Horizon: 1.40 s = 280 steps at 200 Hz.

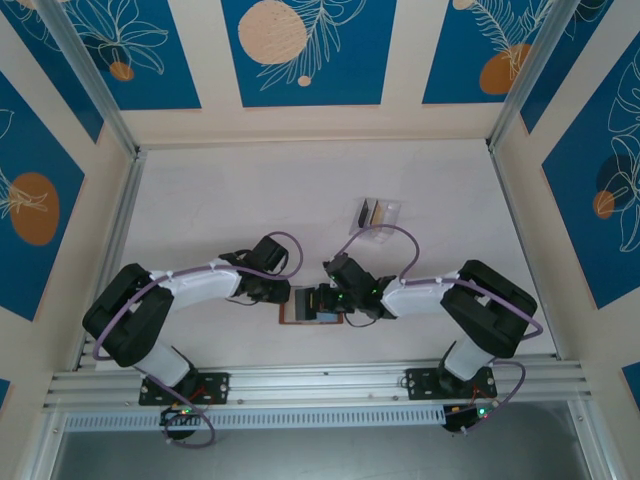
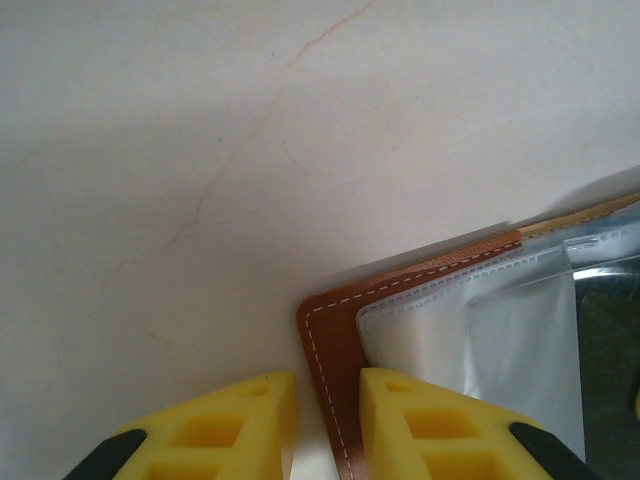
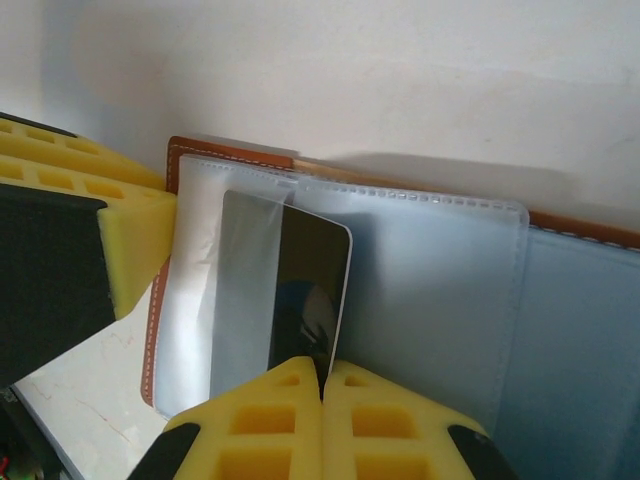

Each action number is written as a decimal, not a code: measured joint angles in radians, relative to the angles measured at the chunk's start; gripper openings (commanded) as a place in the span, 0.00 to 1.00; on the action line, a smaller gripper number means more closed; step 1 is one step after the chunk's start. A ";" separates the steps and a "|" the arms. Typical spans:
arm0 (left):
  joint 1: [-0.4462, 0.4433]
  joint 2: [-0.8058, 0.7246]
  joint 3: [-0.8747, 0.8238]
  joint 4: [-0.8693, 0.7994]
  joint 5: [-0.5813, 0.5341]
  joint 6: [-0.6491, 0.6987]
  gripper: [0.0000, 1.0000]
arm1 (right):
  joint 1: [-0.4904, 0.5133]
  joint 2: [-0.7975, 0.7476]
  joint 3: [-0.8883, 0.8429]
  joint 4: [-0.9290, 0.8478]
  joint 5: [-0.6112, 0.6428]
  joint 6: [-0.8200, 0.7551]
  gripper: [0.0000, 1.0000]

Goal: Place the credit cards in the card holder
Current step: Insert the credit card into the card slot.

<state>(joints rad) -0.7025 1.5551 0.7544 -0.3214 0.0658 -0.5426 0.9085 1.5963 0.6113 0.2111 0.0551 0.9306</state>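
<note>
Credit card (image 3: pixel 300 290) clamped by one long side in my right gripper (image 3: pixel 322 400), its long axis running crosswise to the gripper's reach over the open card holder (image 3: pixel 240 152), which lies flat on the surface (image 2: pixel 200 150) between both arms. One long side sits under a clear sleeve, the other is bare. My left gripper (image 2: pixel 328 390) straddles the holder's leather edge, pads narrowly parted; I can't tell whether it pinches. I judge the coming push goes toward the covered side.
</note>
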 measured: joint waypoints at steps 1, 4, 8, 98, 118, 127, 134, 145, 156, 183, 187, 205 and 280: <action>0.000 0.000 0.000 0.000 0.000 0.000 0.23 | 0.001 0.001 0.000 0.002 0.000 0.001 0.00; 0.000 0.000 0.000 0.000 0.000 0.000 0.23 | 0.003 0.004 0.000 0.006 0.000 0.005 0.00; 0.000 0.000 0.000 0.000 0.000 -0.001 0.23 | 0.006 0.008 0.002 0.011 0.000 0.008 0.00; 0.000 -0.011 -0.030 0.039 -0.003 -0.018 0.23 | 0.055 0.061 0.012 0.100 0.037 0.097 0.00; 0.000 -0.031 -0.040 0.047 -0.005 -0.032 0.24 | 0.060 0.072 0.028 0.091 0.039 0.102 0.00; 0.000 -0.041 -0.048 0.052 -0.007 -0.036 0.25 | 0.059 0.072 0.028 0.089 0.039 0.103 0.00; 0.000 -0.048 -0.053 0.053 -0.007 -0.041 0.25 | 0.059 0.072 0.029 0.088 0.038 0.103 0.00; 0.000 -0.063 -0.060 0.052 -0.006 -0.050 0.27 | 0.059 0.072 0.033 0.083 0.036 0.101 0.00; 0.002 -0.080 -0.066 0.040 0.001 -0.055 0.27 | 0.059 0.076 0.041 0.075 0.029 0.097 0.00; 0.021 -0.159 -0.078 0.000 0.039 -0.061 0.27 | 0.051 0.094 0.065 0.062 -0.013 0.072 0.00; 0.024 -0.174 -0.080 -0.005 0.043 -0.061 0.26 | 0.048 0.097 0.068 0.060 -0.021 0.068 0.00; 0.045 -0.222 -0.082 -0.021 0.046 -0.061 0.19 | 0.035 0.108 0.082 0.049 -0.056 0.046 0.00; 0.054 -0.173 -0.155 -0.027 0.064 -0.050 0.06 | 0.005 0.117 0.123 -0.020 -0.123 -0.020 0.00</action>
<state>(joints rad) -0.6483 1.3823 0.5995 -0.3481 0.1295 -0.5930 0.9138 1.7134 0.7341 0.1909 -0.0681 0.9108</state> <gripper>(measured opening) 0.071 0.066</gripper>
